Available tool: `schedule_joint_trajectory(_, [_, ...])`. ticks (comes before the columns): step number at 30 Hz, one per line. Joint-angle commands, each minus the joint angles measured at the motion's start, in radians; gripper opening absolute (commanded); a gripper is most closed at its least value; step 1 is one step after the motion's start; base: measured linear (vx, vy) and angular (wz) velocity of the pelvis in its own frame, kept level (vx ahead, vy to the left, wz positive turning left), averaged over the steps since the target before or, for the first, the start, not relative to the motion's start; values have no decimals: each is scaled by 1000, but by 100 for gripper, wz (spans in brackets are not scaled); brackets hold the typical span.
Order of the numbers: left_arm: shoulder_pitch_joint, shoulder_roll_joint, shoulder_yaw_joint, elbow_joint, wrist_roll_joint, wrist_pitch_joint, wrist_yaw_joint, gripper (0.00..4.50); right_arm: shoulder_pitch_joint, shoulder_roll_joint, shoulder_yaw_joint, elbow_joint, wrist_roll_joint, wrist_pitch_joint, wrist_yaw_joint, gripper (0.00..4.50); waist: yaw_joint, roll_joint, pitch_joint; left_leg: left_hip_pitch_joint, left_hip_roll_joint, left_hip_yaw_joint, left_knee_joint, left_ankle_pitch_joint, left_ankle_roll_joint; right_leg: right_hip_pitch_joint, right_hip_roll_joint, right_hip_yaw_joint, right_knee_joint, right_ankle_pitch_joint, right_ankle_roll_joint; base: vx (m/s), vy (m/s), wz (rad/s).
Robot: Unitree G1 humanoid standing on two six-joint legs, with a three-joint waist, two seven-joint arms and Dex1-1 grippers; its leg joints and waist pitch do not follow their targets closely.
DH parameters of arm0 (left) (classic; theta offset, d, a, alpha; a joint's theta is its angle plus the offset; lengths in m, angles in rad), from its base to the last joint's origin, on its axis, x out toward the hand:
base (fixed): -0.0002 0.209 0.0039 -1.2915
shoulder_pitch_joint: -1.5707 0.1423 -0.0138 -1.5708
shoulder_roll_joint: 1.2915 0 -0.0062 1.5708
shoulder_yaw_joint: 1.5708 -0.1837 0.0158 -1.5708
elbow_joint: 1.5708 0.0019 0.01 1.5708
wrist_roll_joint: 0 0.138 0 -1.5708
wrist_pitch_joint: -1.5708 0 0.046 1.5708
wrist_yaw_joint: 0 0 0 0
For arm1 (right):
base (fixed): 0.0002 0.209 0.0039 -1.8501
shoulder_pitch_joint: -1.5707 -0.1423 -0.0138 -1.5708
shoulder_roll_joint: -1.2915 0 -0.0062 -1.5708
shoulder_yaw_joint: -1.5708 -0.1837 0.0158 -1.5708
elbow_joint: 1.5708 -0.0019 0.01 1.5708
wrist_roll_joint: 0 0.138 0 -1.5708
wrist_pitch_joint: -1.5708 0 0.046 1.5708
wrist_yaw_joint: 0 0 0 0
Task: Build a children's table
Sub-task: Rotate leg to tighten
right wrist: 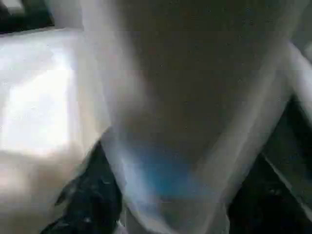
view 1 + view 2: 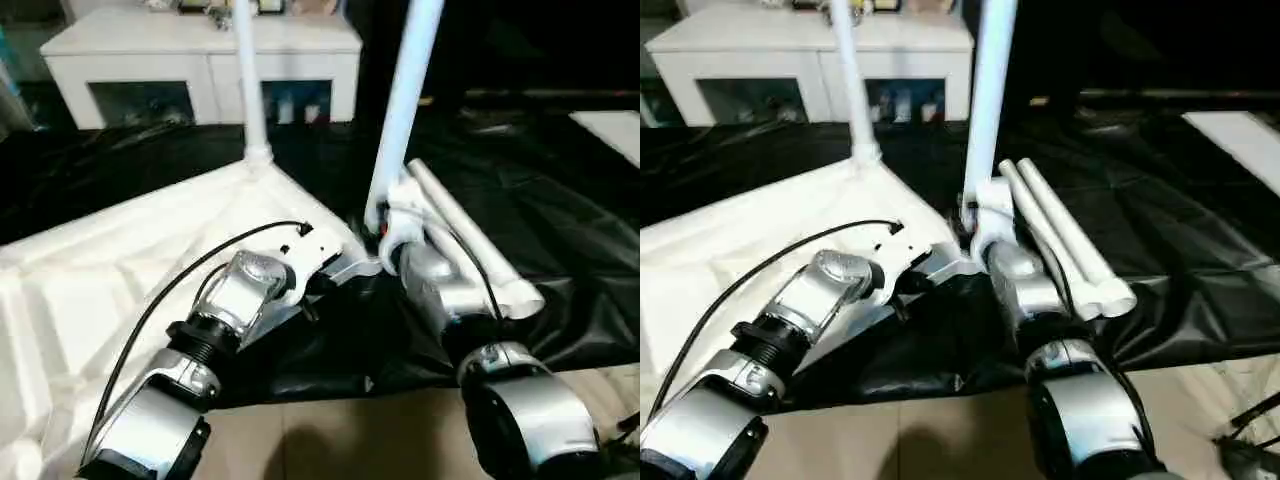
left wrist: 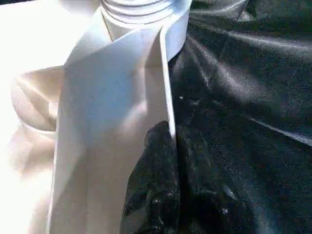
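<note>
The white tabletop (image 2: pixel 150 260) lies upside down on the black-sheeted work table. One white leg (image 2: pixel 250 80) stands upright in its far corner socket. A second leg (image 2: pixel 400 120) rises from the near right corner socket (image 3: pixel 141 12), leaning slightly. My right gripper (image 2: pixel 385 232) is around this leg's base, and the leg's tube (image 1: pixel 185 97) looms close in the right wrist view. My left gripper (image 3: pixel 169 141) is shut on the tabletop's thin rim (image 3: pixel 165 73) just below that socket. Two more legs (image 2: pixel 470 245) lie side by side on the sheet beside my right arm.
A white cabinet (image 2: pixel 200 60) with glass doors stands behind the work table. A flat white piece (image 2: pixel 612 128) lies at the far right. The black sheet (image 2: pixel 560 220) hangs over the table's front edge, with pale floor (image 2: pixel 330 430) below.
</note>
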Motion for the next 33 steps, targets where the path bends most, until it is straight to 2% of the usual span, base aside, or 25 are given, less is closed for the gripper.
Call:
schedule_joint_trajectory(1, [2, 2, -51, 12, 19, -10, -28, 0, 16, 18, 24, 54, -7, 35, 46, 297, 3, 2, -37, -2, 53, -6, -74, -266, 32, 18, -58, 49, -89, -178, -198, 0, 0, 0])
schedule_joint_trajectory(3, [4, 11, -51, 4, 18, -17, -39, 0, 14, 14, 30, 41, -11, 27, 67, 305, 0, 6, -32, -11, 50, -1, -73, -240, 44, 23, -61, 46, -89, -181, -216, 0, 0, 0])
schedule_joint_trajectory(4, [7, 19, -53, 1, 18, -33, -48, 0, 15, 11, 35, 25, -10, 27, 88, 330, 2, 14, -37, -9, 53, 0, -70, -218, 41, 24, -61, 45, -87, -161, -222, 0, 0, 0])
schedule_joint_trajectory(6, [16, 37, -53, -19, 12, -48, -74, 0, 21, 3, 43, -10, -9, 24, 135, 338, 1, 9, -44, -12, 52, 5, -61, -146, 53, 32, -58, 43, -73, -38, -245, 0, 0, 0])
schedule_joint_trajectory(8, [32, 68, -62, -41, 10, -89, -116, 0, 38, -15, 58, -63, -7, 32, 198, 360, 4, 12, -52, -17, 48, 11, -45, -30, 98, 34, -52, 38, -53, 165, -275, 0, 0, 0])
schedule_joint_trajectory(10, [42, 89, -67, -58, 7, -113, -147, 0, 55, -32, 73, -104, -5, 40, 246, 376, 0, 10, -50, -21, 47, 14, -44, -32, 120, 36, -48, 35, -49, 215, -283, 0, 0, 0])
schedule_joint_trajectory(12, [50, 107, -71, -72, 5, -140, -175, 0, 69, -46, 85, -134, -8, 42, 284, 394, -3, 12, -52, -17, 50, 15, -41, -46, 130, 36, -50, 36, -46, 221, -288, 0, 0, 0])
schedule_joint_trajectory(13, [62, 134, -71, -95, 1, -166, -208, 0, 102, -76, 106, -201, -9, 49, 351, 404, -3, 7, -53, -15, 50, 17, -39, -35, 138, 37, -47, 35, -47, 237, -290, 0, 0, 0])
schedule_joint_trajectory(14, [78, 166, -68, -126, -14, -188, -256, 0, 147, -120, 133, -289, -2, 60, 431, 413, -1, 9, -54, -16, 51, 17, -36, -17, 149, 38, -50, 36, -42, 260, -292, 0, 0, 0])
schedule_joint_trajectory(15, [80, 169, -67, -129, -15, -190, -260, 0, 152, -124, 135, -297, 0, 62, 439, 413, 3, 7, -53, -16, 50, 17, -35, -9, 154, 41, -47, 34, -44, 267, -289, 0, 0, 0])
schedule_joint_trajectory(17, [86, 182, -67, -140, -22, -213, -279, 0, 171, -143, 146, -333, 5, 69, 476, 413, 5, 8, -54, -14, 52, 20, -30, 4, 166, 37, -48, 35, -40, 287, -290, 0, 0, 0])
schedule_joint_trajectory(18, [101, 208, -64, -167, -34, -245, -320, 0, 212, -187, 163, -406, 15, 84, 547, 413, 9, 4, -57, -13, 52, 22, -26, 23, 174, 36, -46, 35, -37, 297, -297, 0, 0, 0])
schedule_joint_trajectory(19, [101, 208, -64, -167, -34, -245, -320, 0, 212, -187, 163, -406, 15, 84, 547, 413, 12, 4, -59, -14, 52, 21, -24, 37, 179, 38, -45, 35, -33, 313, -295, 0, 0, 0])
schedule_joint_trajectory(20, [107, 223, -66, -176, -34, -274, -334, 0, 232, -208, 170, -437, 20, 91, 582, 413, 15, 6, -57, -18, 53, 22, -22, 50, 186, 34, -46, 34, -30, 323, -296, 0, 0, 0])
schedule_joint_trajectory(24, [128, 252, -57, -200, -69, -320, -399, 0, 282, -266, 190, -485, 17, 65, 671, 413, 26, 3, -54, -16, 55, 26, -22, -4, 171, 28, -49, 36, -34, 237, -292, 0, 0, 0])
schedule_joint_trajectory(26, [138, 260, -52, -210, -90, -340, -429, 0, 304, -289, 199, -502, 5, 47, 695, 413, 28, 0, -49, -17, 55, 26, -26, -55, 145, 27, -51, 39, -39, 149, -284, 0, 0, 0])
schedule_joint_trajectory(29, [144, 265, -52, -219, -99, -345, -448, 0, 313, -297, 205, -506, -5, 20, 704, 413, 24, -4, -48, -15, 56, 27, -29, -92, 117, 25, -52, 41, -43, 83, -275, 0, 0, 0])
schedule_joint_trajectory(33, [152, 272, -54, -228, -100, -352, -464, 0, 331, -307, 208, -534, -7, 21, 713, 413, 24, -3, -44, -16, 55, 26, -30, -101, 107, 23, -51, 43, -44, 62, -266, 0, 0, 0])
